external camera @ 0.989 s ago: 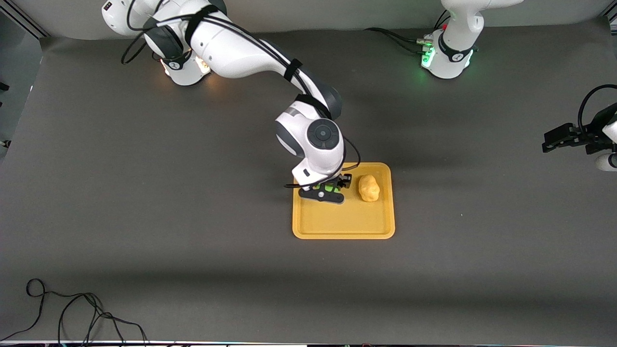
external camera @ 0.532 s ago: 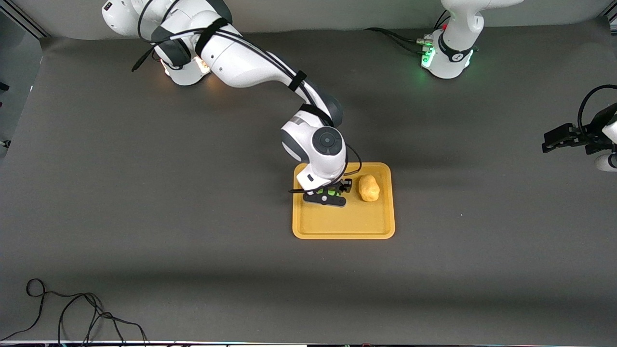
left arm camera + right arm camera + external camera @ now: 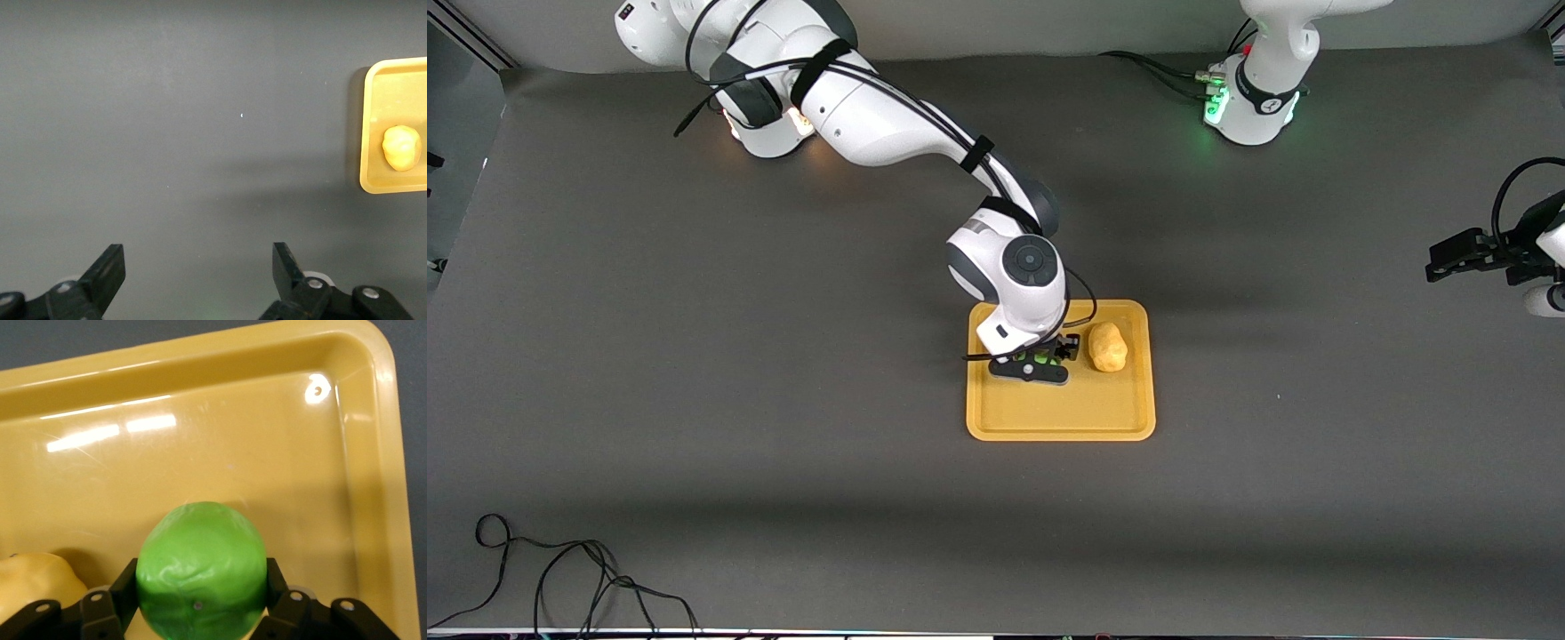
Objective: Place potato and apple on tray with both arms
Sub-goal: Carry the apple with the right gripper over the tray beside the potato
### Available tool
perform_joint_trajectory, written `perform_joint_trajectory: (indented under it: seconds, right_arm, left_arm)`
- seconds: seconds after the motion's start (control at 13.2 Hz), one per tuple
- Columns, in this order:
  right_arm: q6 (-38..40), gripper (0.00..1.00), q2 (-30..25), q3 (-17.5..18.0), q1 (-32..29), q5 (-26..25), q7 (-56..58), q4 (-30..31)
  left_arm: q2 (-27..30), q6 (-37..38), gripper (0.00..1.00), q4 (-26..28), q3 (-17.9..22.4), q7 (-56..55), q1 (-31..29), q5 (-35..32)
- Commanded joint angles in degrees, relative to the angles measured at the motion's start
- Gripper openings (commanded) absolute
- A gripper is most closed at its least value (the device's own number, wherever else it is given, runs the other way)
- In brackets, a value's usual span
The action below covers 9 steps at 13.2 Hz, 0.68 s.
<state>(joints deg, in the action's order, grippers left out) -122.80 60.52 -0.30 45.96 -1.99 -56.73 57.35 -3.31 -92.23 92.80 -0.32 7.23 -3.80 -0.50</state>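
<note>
Apple (image 3: 200, 570) sits clamped between the right gripper's (image 3: 1040, 363) fingers over the tray (image 3: 1060, 425), which lies mid-bench. Over the last second that gripper has sunk lower and edged toward the potato (image 3: 1107, 347), already on the tray beside it, so release looks close and would finish the task. The left gripper (image 3: 197, 283) waits, fingers spread and empty, over bare bench at the left arm's end. From the front the apple shows only as green slivers under the wrist; whether it touches the tray floor is unclear.
</note>
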Motion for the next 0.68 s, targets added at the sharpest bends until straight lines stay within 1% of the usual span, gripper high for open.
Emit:
perform_joint_trajectory:
  seconds: [0.0, 0.08, 0.38, 0.61]
  right_arm:
    - [-1.6, 0.45, 1.6, -0.5, 0.7, -0.9, -1.7, -2.2]
    - [-2.9, 0.45, 2.1, -0.6, 0.7, -0.9, -1.6, -2.1]
    - [-3.1, 0.45, 2.4, -0.8, 0.7, -1.1, -1.5, -2.1]
    - [-3.0, 0.45, 2.3, -0.8, 0.1, -4.4, -1.3, -2.0]
  left_arm:
    - [-0.1, -0.7, 0.98, -0.2, -0.2, -0.5, 0.0, -0.4]
    - [-0.1, -0.8, 0.98, -0.2, -0.2, -0.5, 0.0, -0.4]
    - [-0.1, -0.8, 0.98, -0.2, -0.2, -0.5, 0.0, -0.4]
    - [-0.1, -0.8, 0.98, -0.2, -0.2, -0.4, 0.0, -0.4]
